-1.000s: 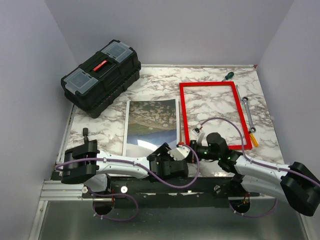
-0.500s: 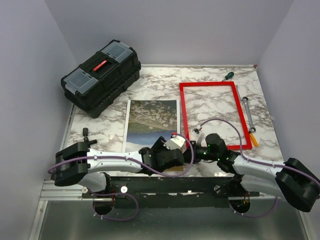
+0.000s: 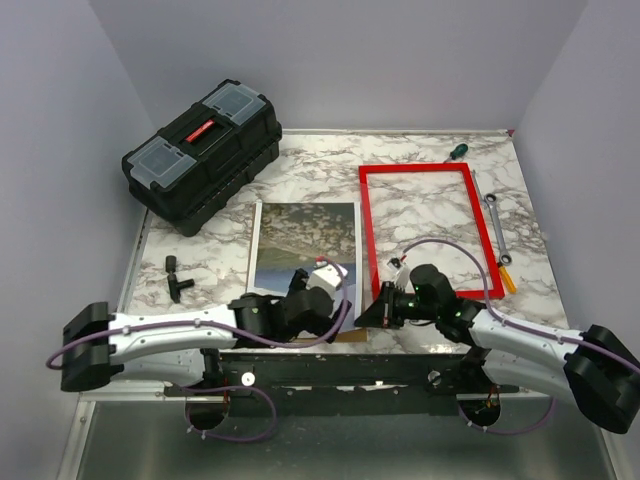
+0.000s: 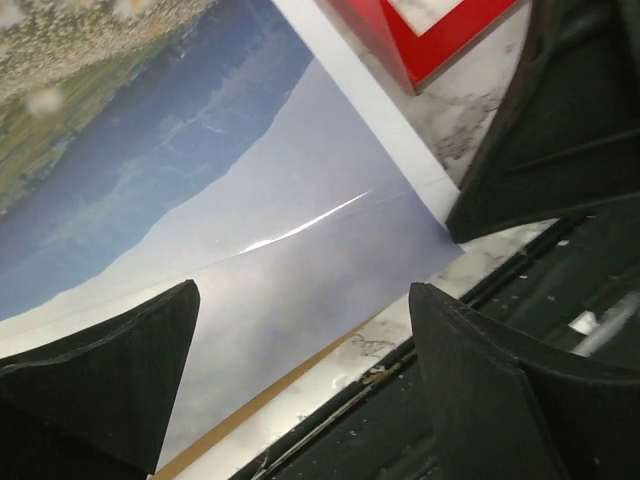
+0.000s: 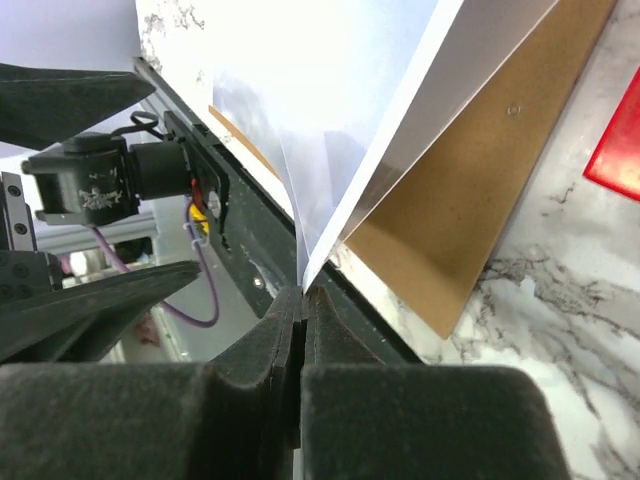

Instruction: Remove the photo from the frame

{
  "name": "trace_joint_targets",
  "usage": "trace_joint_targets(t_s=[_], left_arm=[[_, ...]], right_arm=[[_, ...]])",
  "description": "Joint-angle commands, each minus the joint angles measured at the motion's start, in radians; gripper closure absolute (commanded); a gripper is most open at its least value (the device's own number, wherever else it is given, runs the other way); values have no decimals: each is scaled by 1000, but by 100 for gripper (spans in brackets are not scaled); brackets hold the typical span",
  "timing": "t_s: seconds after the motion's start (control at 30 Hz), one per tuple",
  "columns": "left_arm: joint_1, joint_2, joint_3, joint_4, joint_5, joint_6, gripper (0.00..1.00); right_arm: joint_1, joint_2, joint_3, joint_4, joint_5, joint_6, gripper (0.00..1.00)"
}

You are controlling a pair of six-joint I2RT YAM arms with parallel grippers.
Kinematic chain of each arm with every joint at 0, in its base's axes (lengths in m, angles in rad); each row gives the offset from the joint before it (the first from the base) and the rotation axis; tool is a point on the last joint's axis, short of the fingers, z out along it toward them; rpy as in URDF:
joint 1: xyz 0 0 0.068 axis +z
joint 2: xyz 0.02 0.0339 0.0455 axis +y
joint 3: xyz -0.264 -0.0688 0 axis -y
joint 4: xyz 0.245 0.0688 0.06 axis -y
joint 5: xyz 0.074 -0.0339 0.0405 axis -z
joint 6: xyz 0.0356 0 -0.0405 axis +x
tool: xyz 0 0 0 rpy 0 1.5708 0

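Observation:
The photo (image 3: 300, 240) lies left of the empty red frame (image 3: 366, 225), outside it. My right gripper (image 3: 372, 315) is shut on the photo's near right corner. In the right wrist view the jaws (image 5: 303, 298) pinch that corner, and the photo (image 5: 330, 110) lifts off the brown backing board (image 5: 480, 190). My left gripper (image 3: 318, 312) hovers open over the photo's near end. In the left wrist view its fingers (image 4: 100, 385) stand wide apart above the pale sky part of the photo (image 4: 230, 210), holding nothing. A corner of the frame (image 4: 425, 45) shows at the top.
A black toolbox (image 3: 203, 155) sits at the back left. A green-handled screwdriver (image 3: 457, 151) lies behind the frame, a wrench (image 3: 497, 225) and an orange tool (image 3: 509, 279) right of it. A small black part (image 3: 178, 278) lies at the left. Walls enclose the table.
My left arm has swung out to the left, and its gripper has risen a little over the photo's near end and opened wider. The right gripper stays shut at the photo's corner.

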Motion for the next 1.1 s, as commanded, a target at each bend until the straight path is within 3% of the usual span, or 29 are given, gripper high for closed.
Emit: trace_joint_targets(t_s=[0.0,0.1,0.33,0.4,0.47,0.7,0.87,1.07], left_arm=[[99,-232,-101,83,292,-36,10],[161,-351,-133,116,448,-29,10],[149,-423,-141,125,542,84,11],[118,-429,-151,130,483,125,11],[42,-407,-145,113,338,172,13],[-170,-170,-87,75,-96,196,22],[-230,-14,-50,91,-231,227,25],[-234,74,-21,52,-318,194,43]], right_arm=[[2,4,81,-202,-14,134,99],[2,39,119,-260,-66,188,99],[1,64,177,-243,-120,352,100],[1,76,191,-244,-113,389,99],[0,87,190,-244,-122,431,99],[-3,73,161,-245,-109,537,99],[-4,38,152,-244,-86,604,99],[-4,23,155,-244,-92,640,100]])
